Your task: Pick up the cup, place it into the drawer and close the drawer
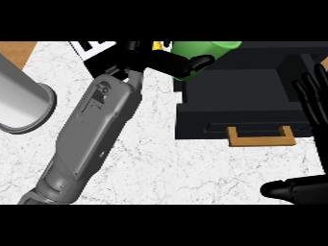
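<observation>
The green cup [216, 49] is at the top of the head view, held above the back left corner of the open black drawer [266, 103]. My left hand [146, 56] reaches in from the left, its thumb and fingers curled round the cup's side and hiding part of it. The left forearm [88, 139] runs diagonally from the lower left. The drawer's wooden handle [261, 136] faces me on its front. My right hand [324, 115] rests open at the right edge beside the drawer, fingers up, holding nothing.
A large pale grey cylinder [14, 93] lies at the left over the white marble counter [173, 168]. Wooden surface [10, 50] shows past the counter's left edge. A white and black object [90, 48] sits behind my left hand.
</observation>
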Controlling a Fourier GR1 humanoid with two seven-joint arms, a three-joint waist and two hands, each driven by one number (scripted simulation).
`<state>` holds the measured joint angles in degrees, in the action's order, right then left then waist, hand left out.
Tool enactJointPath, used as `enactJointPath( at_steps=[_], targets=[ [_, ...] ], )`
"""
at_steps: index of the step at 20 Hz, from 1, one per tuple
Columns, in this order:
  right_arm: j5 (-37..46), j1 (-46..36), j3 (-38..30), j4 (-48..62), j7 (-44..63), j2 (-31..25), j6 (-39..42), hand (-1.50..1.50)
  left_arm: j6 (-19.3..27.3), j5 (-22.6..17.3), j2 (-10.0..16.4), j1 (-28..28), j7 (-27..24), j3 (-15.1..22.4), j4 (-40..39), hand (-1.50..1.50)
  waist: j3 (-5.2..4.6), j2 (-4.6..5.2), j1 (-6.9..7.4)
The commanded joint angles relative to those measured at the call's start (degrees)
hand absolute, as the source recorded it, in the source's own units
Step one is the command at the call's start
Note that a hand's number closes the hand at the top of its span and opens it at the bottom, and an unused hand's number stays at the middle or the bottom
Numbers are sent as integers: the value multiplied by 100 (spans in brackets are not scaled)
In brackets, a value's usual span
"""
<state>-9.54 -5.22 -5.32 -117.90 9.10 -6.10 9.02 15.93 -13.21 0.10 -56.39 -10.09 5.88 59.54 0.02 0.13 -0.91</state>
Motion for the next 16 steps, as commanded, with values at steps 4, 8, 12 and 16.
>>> enactJointPath(
  at_steps=[4, 8, 12, 16],
  targets=[
    [121, -182, 54, 347, -190, 102, -68, -150, 474, -542, -10, -879, -244, 317, -1115, 150, 1, 9, -27],
    [-57, 114, -25, -8, -203, 64, 43, -150, 748, -976, -10, -1030, -795, 750, -1792, 150, 2, 18, -120],
    [135, -24, 154, 70, -136, 139, -57, -150, 493, -1222, -10, -1217, -1087, 801, -2693, 150, 3, 52, -179],
    [66, -330, 146, 106, 61, 89, -94, -150, 647, -1511, -10, -1603, -1069, 1241, -3180, 150, 3, 74, -283]
  ],
)
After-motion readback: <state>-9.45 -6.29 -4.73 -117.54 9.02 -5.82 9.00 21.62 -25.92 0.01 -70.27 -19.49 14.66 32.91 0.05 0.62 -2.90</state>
